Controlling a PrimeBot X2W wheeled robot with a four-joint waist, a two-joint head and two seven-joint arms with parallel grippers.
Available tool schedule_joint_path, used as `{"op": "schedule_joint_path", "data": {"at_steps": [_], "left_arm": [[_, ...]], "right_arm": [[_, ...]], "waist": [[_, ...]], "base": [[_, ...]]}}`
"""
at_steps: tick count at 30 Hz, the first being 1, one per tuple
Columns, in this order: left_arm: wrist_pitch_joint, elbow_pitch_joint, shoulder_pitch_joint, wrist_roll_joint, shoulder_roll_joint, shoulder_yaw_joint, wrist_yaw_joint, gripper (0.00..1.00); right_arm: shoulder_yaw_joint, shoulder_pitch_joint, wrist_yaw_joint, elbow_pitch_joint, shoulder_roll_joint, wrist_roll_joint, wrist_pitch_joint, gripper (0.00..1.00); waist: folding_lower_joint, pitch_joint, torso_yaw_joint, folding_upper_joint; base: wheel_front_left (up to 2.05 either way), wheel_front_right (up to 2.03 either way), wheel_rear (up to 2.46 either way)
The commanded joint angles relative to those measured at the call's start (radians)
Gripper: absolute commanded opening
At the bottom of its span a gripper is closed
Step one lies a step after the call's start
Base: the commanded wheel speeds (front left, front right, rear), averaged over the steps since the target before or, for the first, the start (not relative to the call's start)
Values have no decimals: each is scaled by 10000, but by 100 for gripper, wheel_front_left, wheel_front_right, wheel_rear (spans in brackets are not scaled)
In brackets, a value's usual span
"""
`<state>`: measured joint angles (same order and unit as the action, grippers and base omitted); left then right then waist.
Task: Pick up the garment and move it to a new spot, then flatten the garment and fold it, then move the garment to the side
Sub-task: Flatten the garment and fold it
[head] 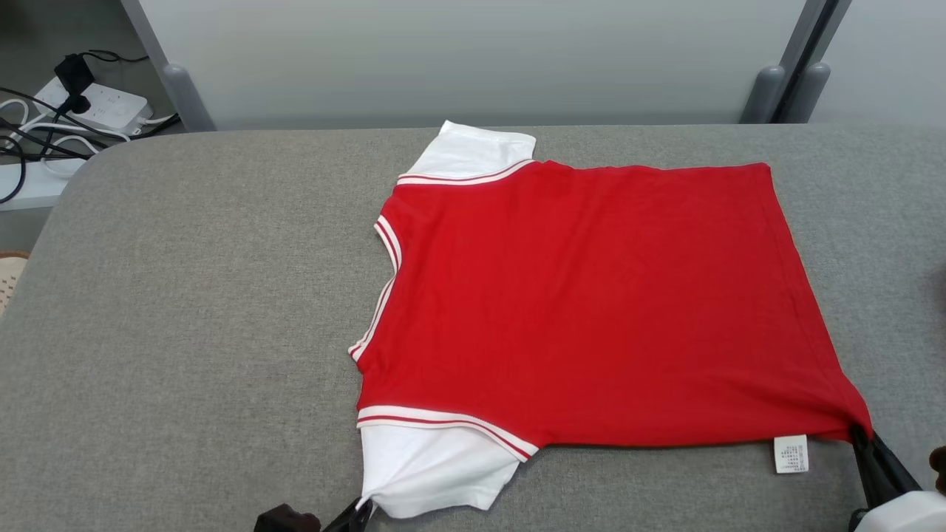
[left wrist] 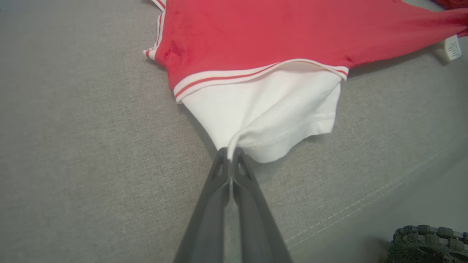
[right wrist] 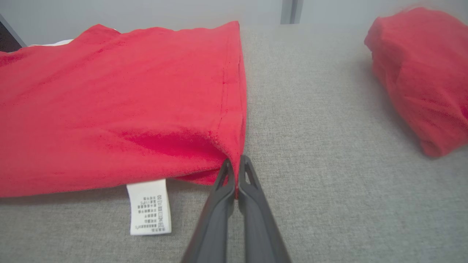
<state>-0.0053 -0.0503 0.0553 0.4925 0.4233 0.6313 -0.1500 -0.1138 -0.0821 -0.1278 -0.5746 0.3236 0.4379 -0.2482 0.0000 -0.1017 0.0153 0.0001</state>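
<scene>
A: where's the red T-shirt point(head: 591, 295) at?
B: spread on the grey cushion point(head: 185, 332). left gripper point(left wrist: 229, 155) clamped on its white sleeve point(left wrist: 263, 109), well apart from the care label point(right wrist: 149, 206); right gripper point(right wrist: 237, 164) pinching the hem corner point(right wrist: 230, 146) just beside that label.

Print on the garment point(right wrist: 109, 109) care label point(right wrist: 150, 206) is too small to read. The red bundle point(right wrist: 416, 73) is blurred and cut off by the right wrist view's right edge. The dark ribbed object point(left wrist: 431, 244), cut off at a corner, cannot be identified.
</scene>
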Motion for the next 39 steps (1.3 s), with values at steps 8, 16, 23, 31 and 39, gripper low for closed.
{"op": "schedule_joint_path", "data": {"at_steps": [8, 16, 23, 31, 39], "left_arm": [[302, -896, -801, -245, -90, 164, 259, 0], [81, -1703, -1148, -301, -394, 259, 245, 100], [82, -1780, -934, 243, -478, -194, -63, 100], [-321, -1041, -579, 613, -209, -1100, -819, 100], [-1265, 75, -296, 1073, -273, -2067, -1306, 100]], "right_arm": [[-301, 88, -29, -253, 253, -217, -135, 0], [-281, 75, -29, -288, 275, -321, -135, 100], [429, 258, -29, 534, 254, -688, -135, 100], [929, 456, -29, 1747, -50, -1192, -135, 100], [723, 648, -29, 2579, -406, -1281, -135, 100]], "waist": [[0, -36, -15, -1], [0, 75, -92, -1], [0, 298, -158, -1], [0, 618, -120, -1], [0, 979, 48, -1]], "base": [[0, 0, 0], [0, 0, 0], [0, 0, 0], [0, 0, 0], [0, 0, 0]]}}
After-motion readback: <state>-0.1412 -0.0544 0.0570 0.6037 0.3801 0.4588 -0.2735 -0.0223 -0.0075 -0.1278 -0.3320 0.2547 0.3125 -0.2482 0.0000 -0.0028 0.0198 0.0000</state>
